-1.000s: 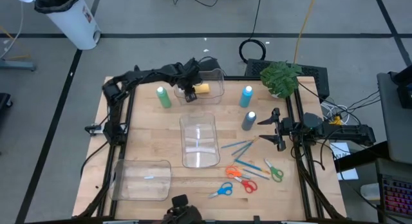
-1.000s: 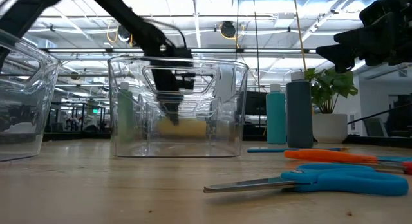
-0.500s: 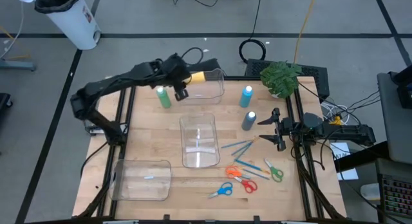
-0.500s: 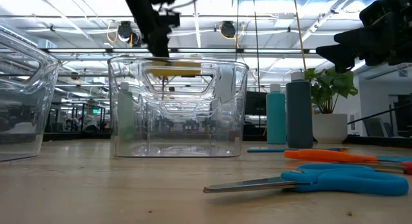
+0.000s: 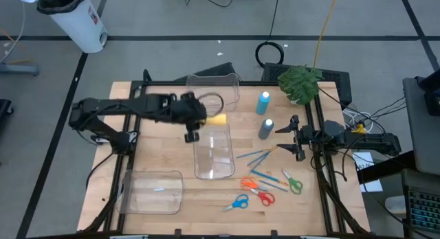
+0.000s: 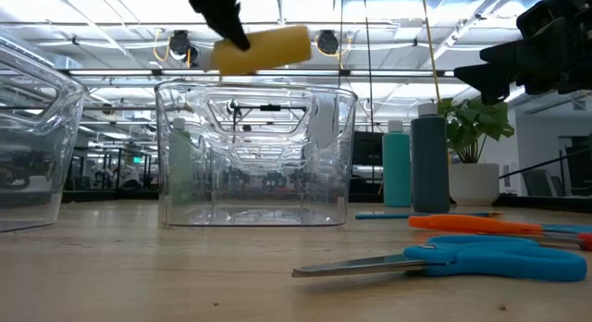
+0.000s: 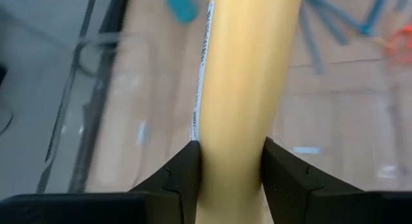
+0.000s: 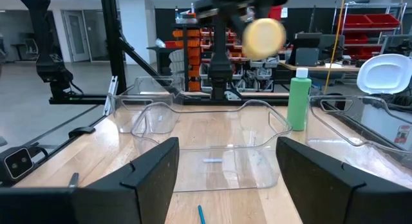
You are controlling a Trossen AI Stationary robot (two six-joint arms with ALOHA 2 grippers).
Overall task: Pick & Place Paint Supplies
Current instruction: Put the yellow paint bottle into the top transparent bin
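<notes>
My left gripper [image 5: 208,118] is shut on the yellow paint bottle [image 5: 220,119], which hovers over the far end of the middle clear container [image 5: 212,151]. In the low view the bottle [image 6: 264,46] lies level above that container's rim. The green bottle [image 8: 298,98] stands on the table beyond it; my left arm hides it in the high view. The light blue bottle [image 5: 263,101] and grey-blue bottle [image 5: 266,128] stand upright at the right. Blue-handled brushes [image 5: 256,156] lie flat near them. My right gripper [image 5: 295,138] waits open at the table's right edge. My left gripper pinches the yellow bottle's body [image 7: 232,140] between its two fingers [image 7: 183,179]. It comes slanting down from the table's left. The bottle is lifted clear and lies level, its free end [image 5: 224,119] pointing toward the table's right.
A second clear container [image 5: 214,88] sits at the far edge and a third [image 5: 151,192] at the near left corner. Orange [image 5: 256,186], blue [image 5: 235,203] and green scissors [image 5: 292,183] lie near the brushes. A potted plant [image 5: 299,81] stands at the far right corner.
My left gripper has risen out of the far container with the yellow bottle, then moved toward the near edge, over the middle container. The bottle is lifted clear and now lies level. My right arm has kept still.
</notes>
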